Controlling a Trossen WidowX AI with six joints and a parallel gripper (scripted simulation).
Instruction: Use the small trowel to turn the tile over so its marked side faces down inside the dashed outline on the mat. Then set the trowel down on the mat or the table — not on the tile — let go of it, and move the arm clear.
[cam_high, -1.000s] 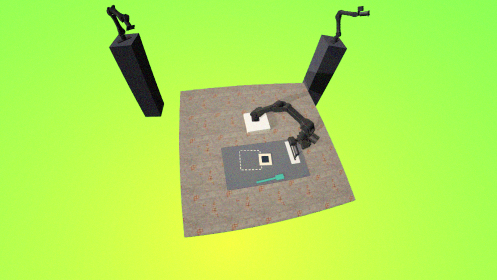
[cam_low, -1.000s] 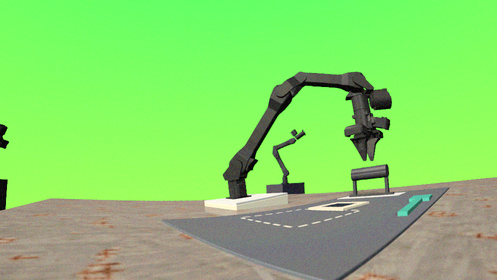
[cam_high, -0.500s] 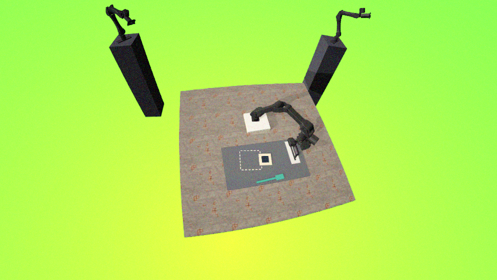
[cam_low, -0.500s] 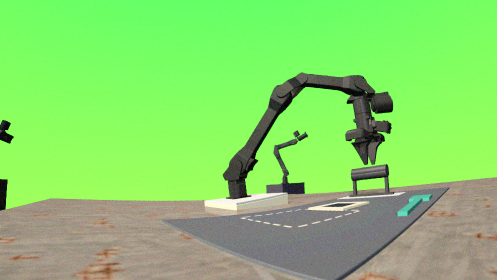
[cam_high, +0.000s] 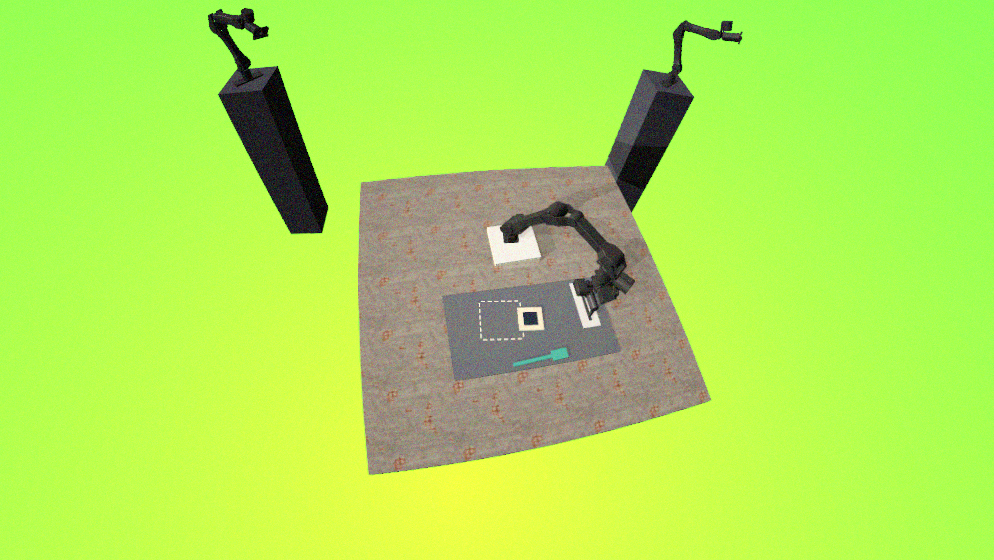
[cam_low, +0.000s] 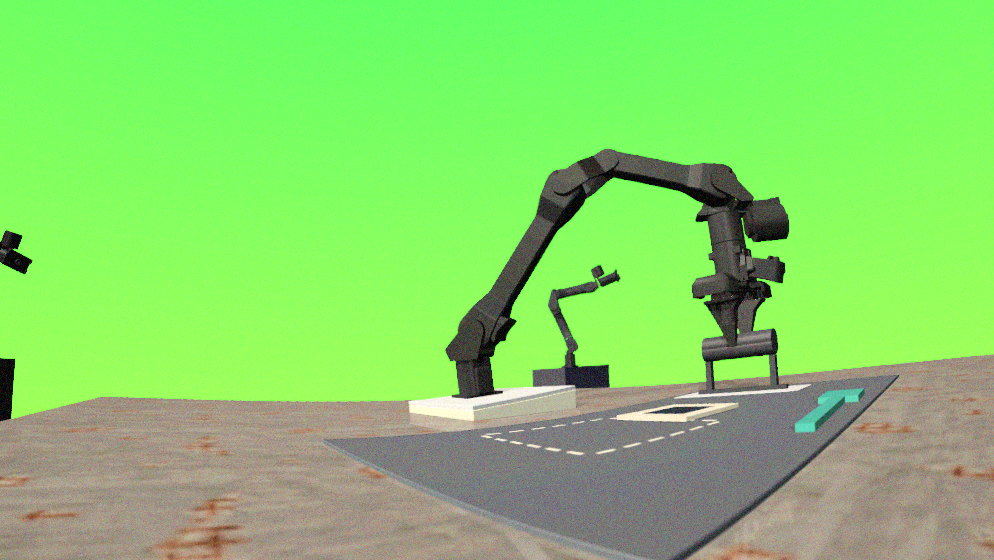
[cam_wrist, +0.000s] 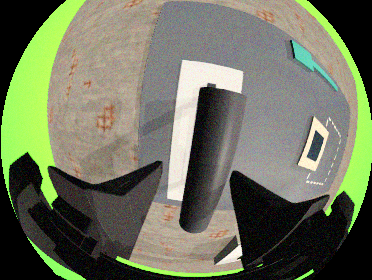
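The trowel (cam_high: 593, 322) (cam_low: 762, 342) (cam_wrist: 215, 130) has a thick dark bar handle on two posts over a flat white plate, and rests at the mat's right end. My gripper (cam_high: 590, 299) (cam_low: 738, 337) (cam_wrist: 197, 167) is open and points down, its fingertips on either side of the handle, with gaps in the wrist view. The cream tile (cam_high: 530, 317) (cam_low: 681, 410) (cam_wrist: 315, 145) lies flat, dark square facing up. It overlaps the right edge of the dashed outline (cam_high: 480, 301) (cam_low: 570, 452). Contact with the handle is not visible.
A teal paddle-shaped tool (cam_high: 559, 354) (cam_low: 824, 411) (cam_wrist: 302, 56) lies along the front edge of the grey mat (cam_high: 462, 361) (cam_low: 556, 486). The arm's white base block (cam_high: 497, 257) (cam_low: 445, 411) stands behind the mat. Two other arms stand on dark pillars beyond the table.
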